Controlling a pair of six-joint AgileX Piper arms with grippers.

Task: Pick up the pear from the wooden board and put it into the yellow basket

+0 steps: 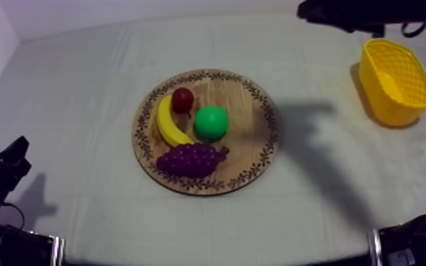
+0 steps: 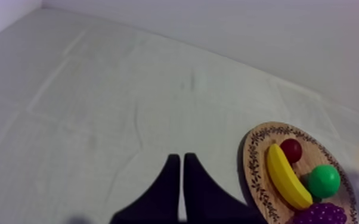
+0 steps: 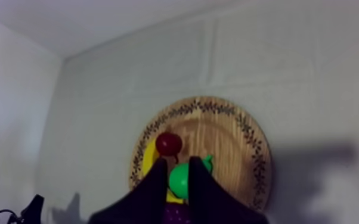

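Top view gives us the pear [image 1: 211, 122], green and rounded, lying on the round wooden board [image 1: 258, 141] a little right of its centre. Just to the pear's left the banana [image 1: 166, 122] curves along the board. The small red fruit [image 1: 182, 100] sits at the banana's far end, near the pear. The bunch of grapes [image 1: 191, 160] lies between the pear and the board's near rim. We cannot tell whether the pear touches the banana. The board rests in the middle of the tabletop on the grey-white cloth [image 1: 81, 92]. The yellow basket [image 1: 396, 81] stands well apart from the board, at the far right of the tabletop. Our right arm [image 1: 357, 13] comes in at the upper right, near the basket, and a shadow [image 1: 315, 134] falls on the cloth between board and basket. In the right wrist view our right tool [image 3: 177, 164] stands off from the board with its two fingers a little apart, gripping nothing. The pear shows through the gap between them and the small red fruit shows just beyond. In the left wrist view our left tool [image 2: 180, 158] is over bare cloth beside the board, its fingers pressed together into a narrow wedge with nothing between them.
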